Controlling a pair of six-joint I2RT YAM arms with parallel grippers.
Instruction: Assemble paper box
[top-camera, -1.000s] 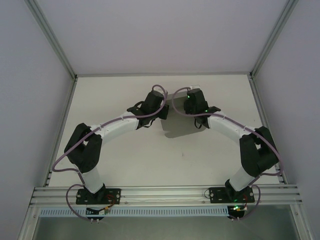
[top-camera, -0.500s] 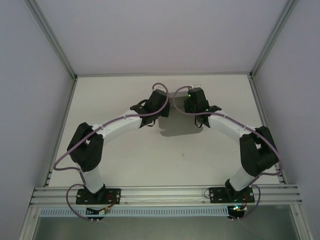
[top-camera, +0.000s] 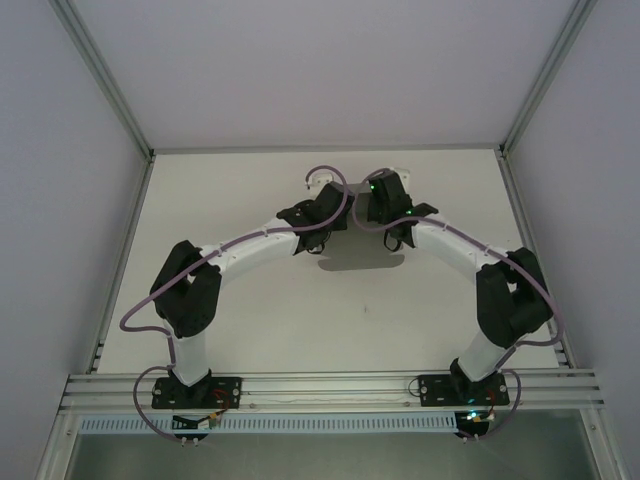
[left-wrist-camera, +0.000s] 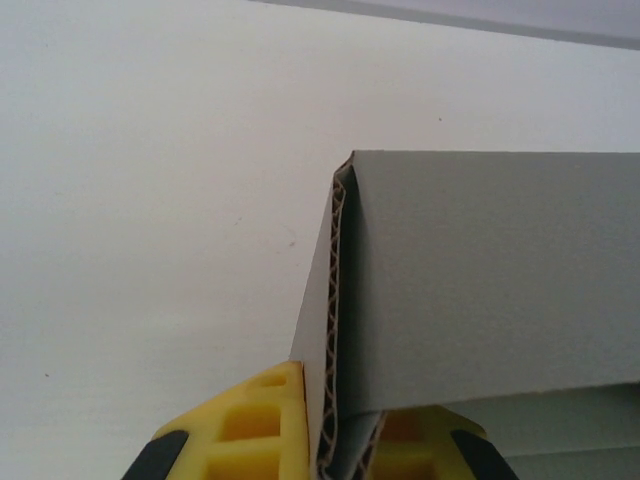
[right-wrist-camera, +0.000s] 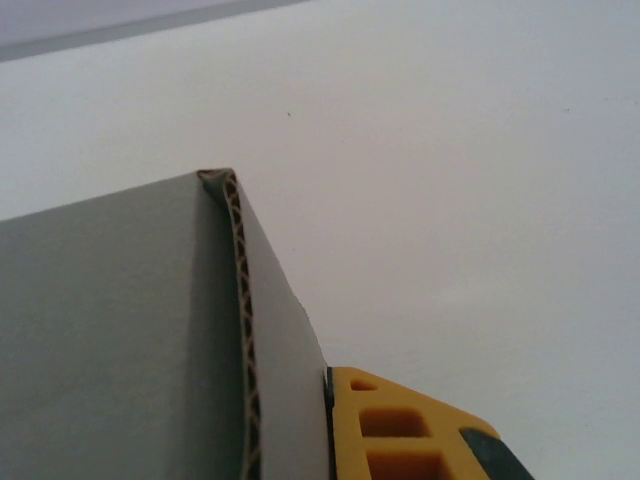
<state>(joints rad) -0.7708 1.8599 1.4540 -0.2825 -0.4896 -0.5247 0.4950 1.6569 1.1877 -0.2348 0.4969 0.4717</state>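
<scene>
Top external view shows the table (top-camera: 250, 300) with both arms meeting over its far middle. Between them the paper box (left-wrist-camera: 480, 290) appears lifted, its walls folded double. Left gripper (left-wrist-camera: 345, 430) and right gripper (right-wrist-camera: 290, 450) each pinch one end wall; uneven pulling could spring a fold open or crush the fluted edge.

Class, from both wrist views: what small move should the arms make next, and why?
Probably press each crease tighter: the left gripper and right gripper each pinch a doubled-over edge of the paper box, and the folds look bowed, not flat.
</scene>
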